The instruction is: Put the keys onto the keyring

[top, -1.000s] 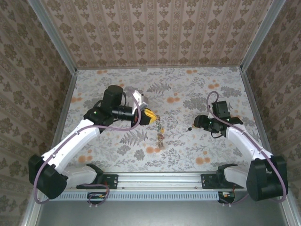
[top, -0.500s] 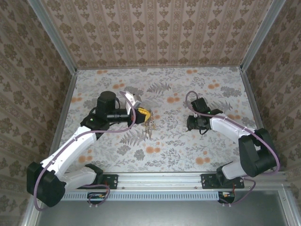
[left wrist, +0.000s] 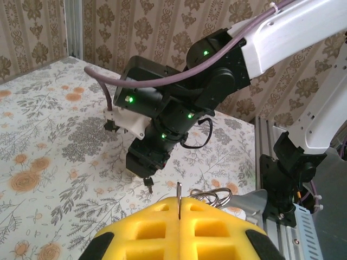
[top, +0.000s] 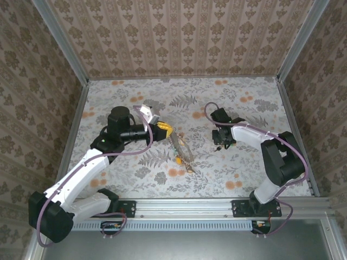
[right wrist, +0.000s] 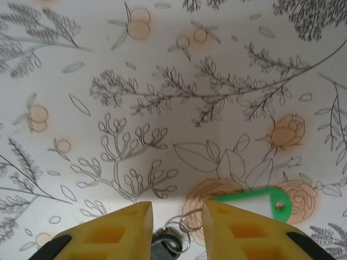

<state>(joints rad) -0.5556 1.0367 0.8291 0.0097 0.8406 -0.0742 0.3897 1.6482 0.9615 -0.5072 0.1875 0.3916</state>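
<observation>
Nearest you, the metal rail [top: 184,207] runs along the near edge of the floral tabletop [top: 135,179]. Just beyond it, a little left of centre, the keyring [top: 184,154] shows as a thin strand of wire and trinkets. It stretches from its near end up and leftward to the left fingers [top: 164,130]. A small orange-yellow piece [top: 179,160] sits against the strand's near part; you cannot tell from above whether it is a key.

Your left fingers are pressed together on the keyring. In the left wrist view the 2 yellow pads meet with a thin wire standing in the seam, and several wire loops [left wrist: 212,195] bunch just behind them.

To the right, well apart from the keyring, the right fingers [top: 219,142] point down at the tabletop. In the right wrist view they stand a narrow gap apart, gripping nothing you can see. A small metal ring [right wrist: 169,238] lies on the tabletop within that gap. The green key [right wrist: 254,201] lies flat just outside the finger on that view's right, its left end hidden behind that finger and its hole toward the right.

Farthest back stands the patterned wall [top: 184,43].
</observation>
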